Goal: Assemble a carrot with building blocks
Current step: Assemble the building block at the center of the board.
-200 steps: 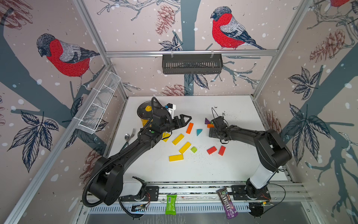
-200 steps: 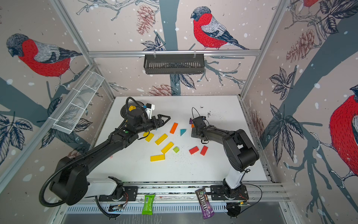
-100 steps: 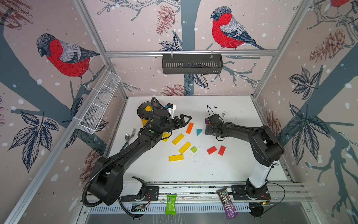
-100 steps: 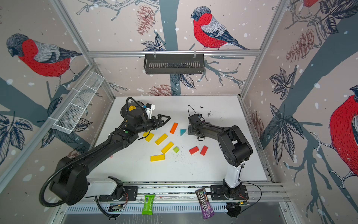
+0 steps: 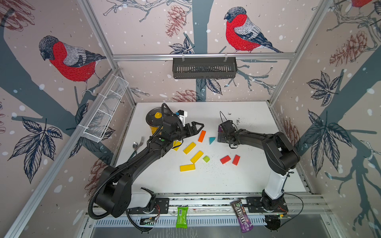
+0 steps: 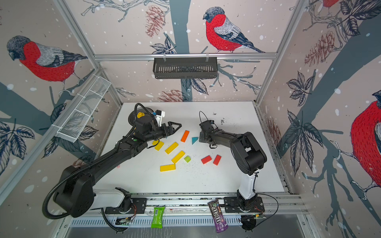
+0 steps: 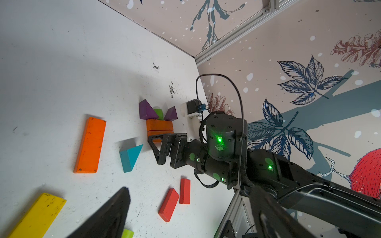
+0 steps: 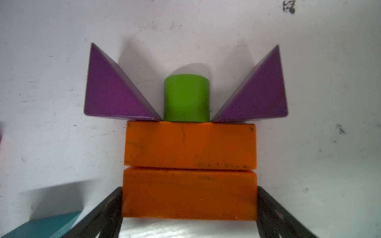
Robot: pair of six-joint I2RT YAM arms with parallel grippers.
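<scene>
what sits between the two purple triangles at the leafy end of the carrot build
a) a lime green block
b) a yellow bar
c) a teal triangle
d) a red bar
a: the right wrist view shows a lime green block standing between the purple triangles, butted against an orange bar.

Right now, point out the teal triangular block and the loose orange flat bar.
teal triangular block [image 5: 212, 140]: in a top view, centre of top face.
loose orange flat bar [image 5: 202, 136]: in a top view, centre of top face.
</scene>
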